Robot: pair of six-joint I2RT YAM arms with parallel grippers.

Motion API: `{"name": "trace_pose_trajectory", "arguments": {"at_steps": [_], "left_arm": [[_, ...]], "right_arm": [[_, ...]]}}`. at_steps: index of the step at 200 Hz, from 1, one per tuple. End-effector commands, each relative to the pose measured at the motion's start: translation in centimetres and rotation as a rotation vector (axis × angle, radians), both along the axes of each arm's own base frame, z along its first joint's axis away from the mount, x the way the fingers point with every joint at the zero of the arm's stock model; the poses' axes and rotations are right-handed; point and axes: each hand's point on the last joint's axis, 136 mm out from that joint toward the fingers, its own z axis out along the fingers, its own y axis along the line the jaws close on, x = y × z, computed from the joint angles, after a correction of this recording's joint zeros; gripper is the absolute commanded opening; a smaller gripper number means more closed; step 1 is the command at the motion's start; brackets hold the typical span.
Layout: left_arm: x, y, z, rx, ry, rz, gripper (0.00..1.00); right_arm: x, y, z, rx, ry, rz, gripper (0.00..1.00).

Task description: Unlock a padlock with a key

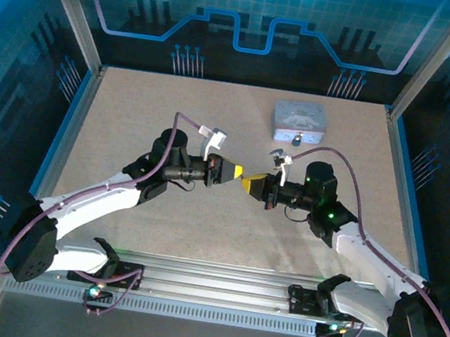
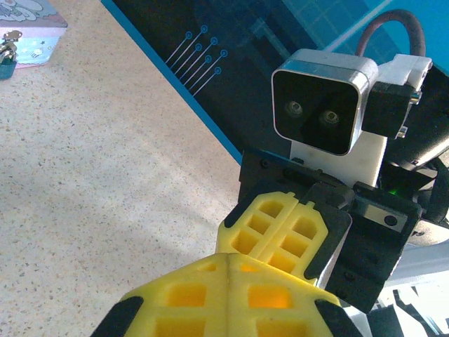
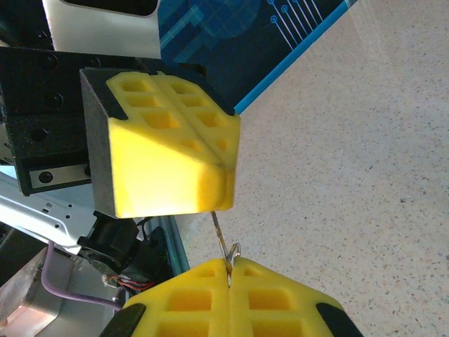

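My two grippers meet tip to tip above the middle of the table. The right gripper (image 1: 247, 182) (image 3: 229, 265) is shut on the key (image 3: 226, 246): a thin metal blade with a small ring sticks out of the seam between its yellow pads. The blade's end reaches the underside of the left gripper (image 1: 237, 173) (image 3: 226, 184) (image 2: 233, 258), whose jaws are shut; whether it grips the blade is hidden. The padlock (image 1: 295, 139) (image 2: 5, 62) hangs at the front of the pale blue tin box (image 1: 299, 120) (image 2: 31, 21), far behind both grippers.
The tin box stands at the back right of the speckled beige table (image 1: 176, 102). Blue-edged printed walls (image 1: 74, 103) enclose the table on three sides. An aluminium rail (image 1: 215, 290) with the arm bases runs along the near edge.
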Motion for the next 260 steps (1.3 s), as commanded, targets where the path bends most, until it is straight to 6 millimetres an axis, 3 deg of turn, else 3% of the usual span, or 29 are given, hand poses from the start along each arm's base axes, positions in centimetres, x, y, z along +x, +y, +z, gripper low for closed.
{"name": "trace_pose_trajectory", "arguments": {"at_steps": [1, 26, 40, 50, 62, 83, 129, 181, 260], "left_arm": [[-0.2, 0.2, 0.8, -0.009, -0.029, 0.005, 0.03], [0.0, 0.3, 0.9, -0.011, -0.030, 0.014, 0.19], [0.2, 0.3, 1.0, -0.008, -0.031, 0.027, 0.35], [0.4, 0.3, 1.2, -0.007, -0.035, 0.035, 0.39], [1.0, 0.4, 1.1, 0.005, -0.027, 0.054, 0.44], [2.4, 0.4, 0.6, 0.039, -0.001, 0.102, 0.63], [7.4, 0.1, -2.8, 0.171, 0.137, 0.225, 0.72], [13.8, -1.9, -6.8, 0.285, 0.284, 0.298, 0.80], [22.5, -4.6, -11.5, 0.302, 0.422, 0.407, 0.85]], "right_arm": [[0.0, -0.7, 0.1, -0.023, -0.023, -0.017, 0.03], [0.0, -1.0, -0.5, -0.062, -0.013, -0.021, 0.02], [0.0, -1.4, -0.9, -0.089, -0.005, -0.035, 0.02], [0.1, -1.6, -1.1, -0.109, 0.000, -0.041, 0.02], [0.3, -2.2, -1.4, -0.136, 0.010, -0.062, 0.01], [0.7, -3.6, -2.3, -0.187, 0.041, -0.107, 0.01], [2.1, -7.6, -4.5, -0.292, 0.156, -0.264, 0.01], [2.7, -12.0, -6.7, -0.356, 0.280, -0.421, 0.00], [2.4, -13.4, -7.6, -0.347, 0.320, -0.455, 0.01]]}}
